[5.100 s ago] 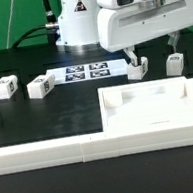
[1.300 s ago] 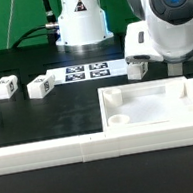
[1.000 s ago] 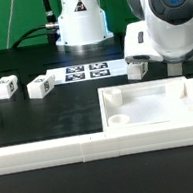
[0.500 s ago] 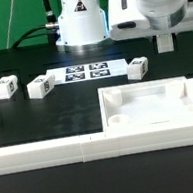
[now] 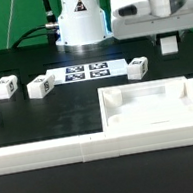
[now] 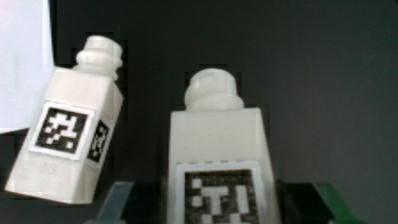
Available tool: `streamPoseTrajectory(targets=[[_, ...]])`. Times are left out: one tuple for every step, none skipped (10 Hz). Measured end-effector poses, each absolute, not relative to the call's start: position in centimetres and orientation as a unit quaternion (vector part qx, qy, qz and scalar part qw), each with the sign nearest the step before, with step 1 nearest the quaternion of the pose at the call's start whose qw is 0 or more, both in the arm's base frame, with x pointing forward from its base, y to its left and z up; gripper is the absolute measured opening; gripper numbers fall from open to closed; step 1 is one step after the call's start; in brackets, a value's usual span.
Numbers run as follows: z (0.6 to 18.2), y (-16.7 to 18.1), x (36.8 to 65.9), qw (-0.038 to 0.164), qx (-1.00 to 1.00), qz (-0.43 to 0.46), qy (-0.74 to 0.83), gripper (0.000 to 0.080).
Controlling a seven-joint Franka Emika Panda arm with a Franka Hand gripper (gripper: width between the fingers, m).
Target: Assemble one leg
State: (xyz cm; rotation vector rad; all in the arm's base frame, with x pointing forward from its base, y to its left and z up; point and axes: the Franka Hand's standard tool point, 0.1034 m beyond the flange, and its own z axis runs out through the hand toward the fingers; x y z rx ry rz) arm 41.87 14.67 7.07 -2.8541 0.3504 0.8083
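We see four chunky white legs with square tags. The raised leg [image 5: 168, 43] hangs at the exterior view's right, the nearby leg [image 5: 137, 69] lies tilted beside it, and the outer leg [image 5: 4, 89] and inner leg [image 5: 39, 87] sit at the left.

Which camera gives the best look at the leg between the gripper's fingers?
The wrist view: the leg fills the middle of the picture, tag and rounded tip plain. The exterior view shows it only small, partly hidden under the gripper.

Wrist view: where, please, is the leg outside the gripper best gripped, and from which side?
I'd take the free leg across its body's long flat sides, from above, jaws turned to its tilt; its tagged face lies up and its rounded end is narrower.
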Motion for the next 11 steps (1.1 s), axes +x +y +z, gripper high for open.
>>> streamPoseTrajectory(targets=[[7.3,13.8,43.1,0.069,-0.967,0.222,0.102,0.029],[8.3,13.0,43.9,0.056,-0.979,0.175,0.086,0.029],[9.3,12.5,44.5,0.049,-0.989,0.122,0.075,0.029],[10.2,12.1,45.0,0.043,-0.993,0.085,0.065,0.029],[11.4,11.7,45.8,0.039,-0.997,0.047,0.056,0.029],[12.5,11.9,46.8,0.036,-0.998,-0.03,0.048,0.029],[12.3,12.2,46.3,0.041,-0.996,-0.064,0.049,0.029],[12.4,12.9,46.5,0.055,-0.99,-0.114,0.055,0.0291],[12.5,13.5,46.2,0.066,-0.986,-0.147,0.053,0.029],[12.3,13.5,45.9,0.065,-0.986,-0.145,0.048,0.029],[12.3,13.4,46.2,0.064,-0.986,-0.147,0.037,0.029]])
